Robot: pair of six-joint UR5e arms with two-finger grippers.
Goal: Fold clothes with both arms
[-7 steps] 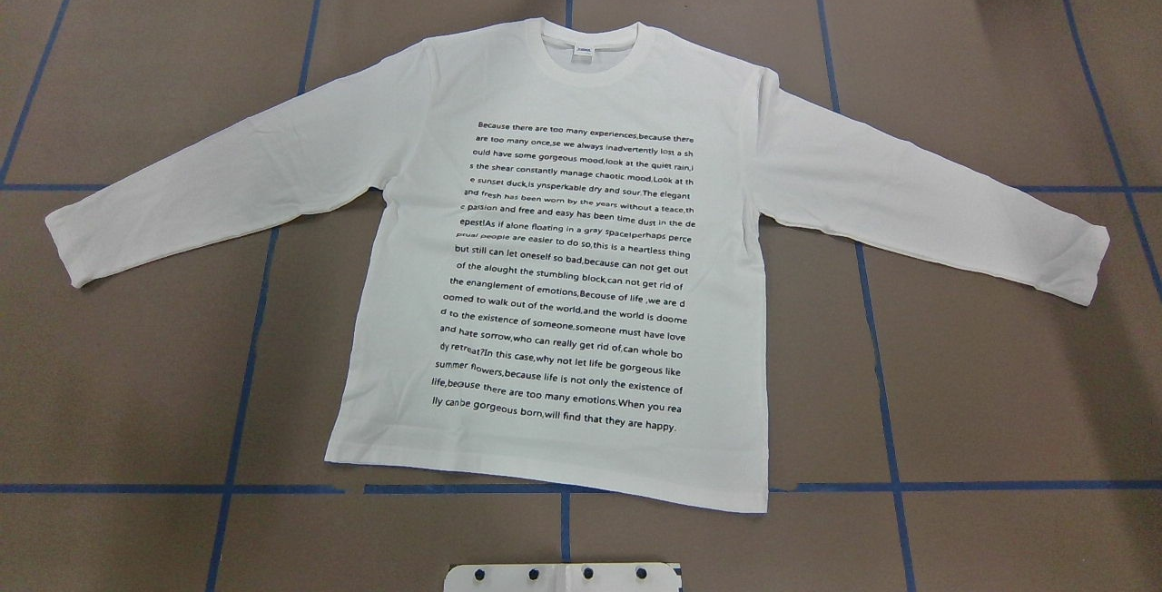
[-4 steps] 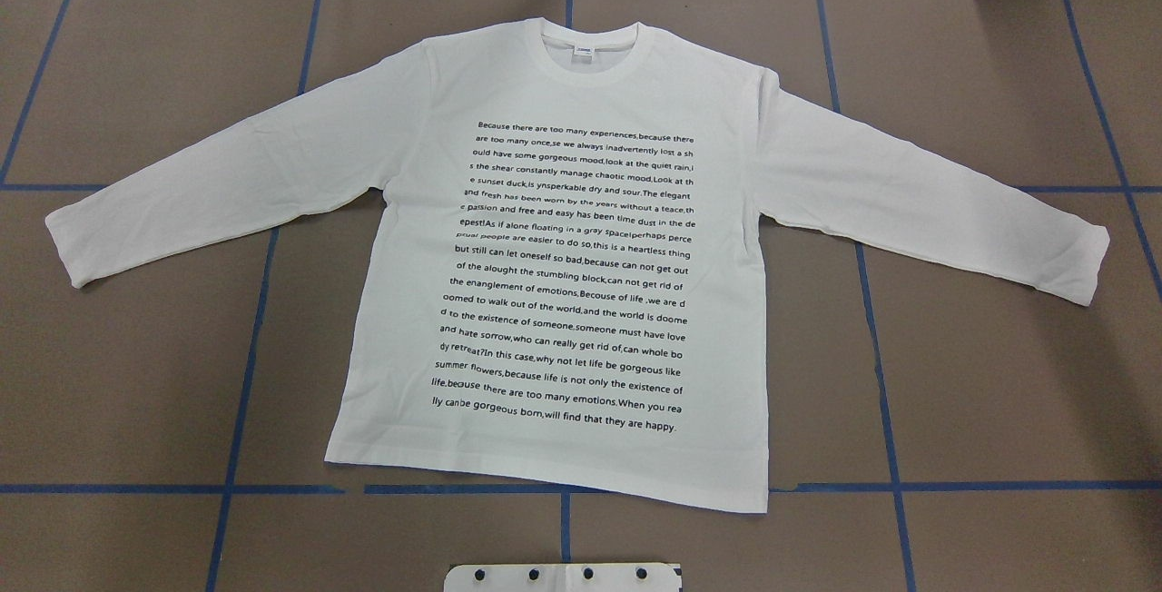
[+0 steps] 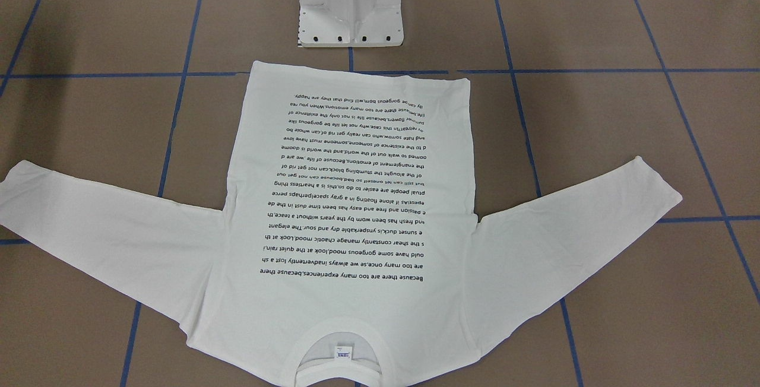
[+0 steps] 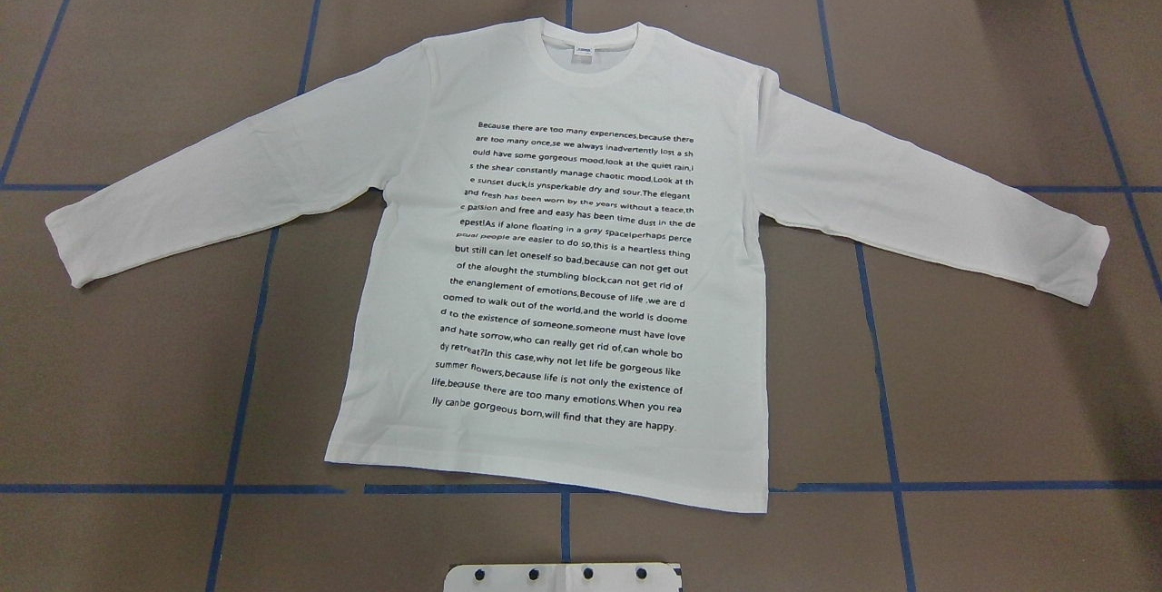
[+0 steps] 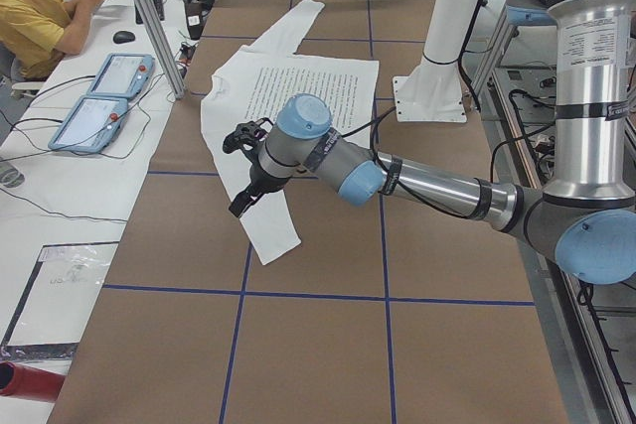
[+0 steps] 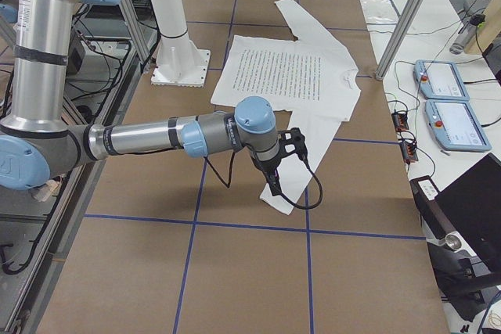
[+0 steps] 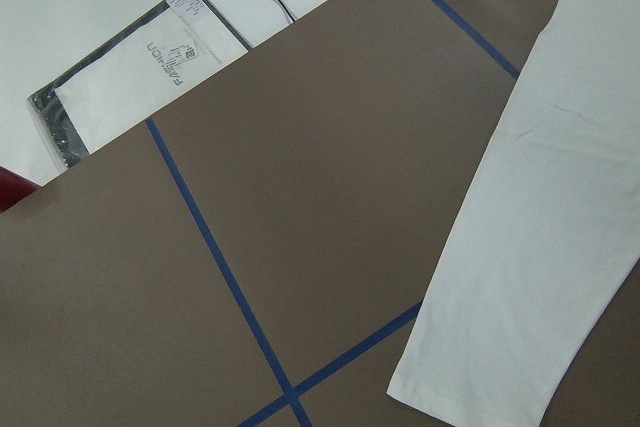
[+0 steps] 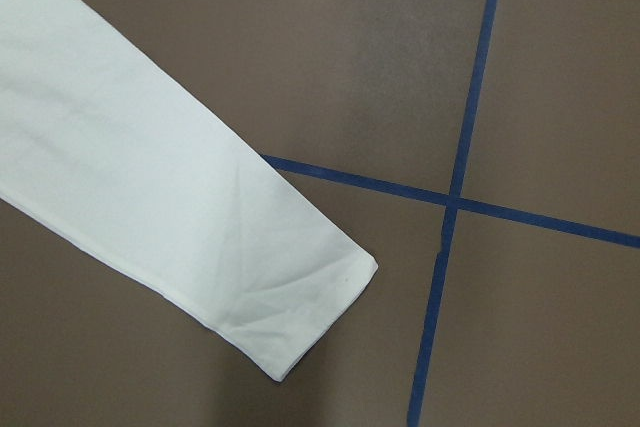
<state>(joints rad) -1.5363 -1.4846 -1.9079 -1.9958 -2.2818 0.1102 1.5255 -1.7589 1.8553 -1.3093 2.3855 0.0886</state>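
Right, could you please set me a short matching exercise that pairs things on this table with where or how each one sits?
Things:
1. white long-sleeved cotton T-shirt
2. white metal pedestal
3. small white collar label
4. left arm's black end effector

Places or states:
A. inside the neckline
B. hanging over a sleeve
C. spread flat, print side up
D. standing just beyond the hem

Pairs: 1-C, 2-D, 3-A, 4-B.

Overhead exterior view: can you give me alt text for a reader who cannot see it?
A white long-sleeved cotton T-shirt lies flat and unfolded, black printed text facing up, collar at the far side, both sleeves spread outward. It rests on a brown table marked with blue tape lines; a white metal pedestal base shows at the near edge.
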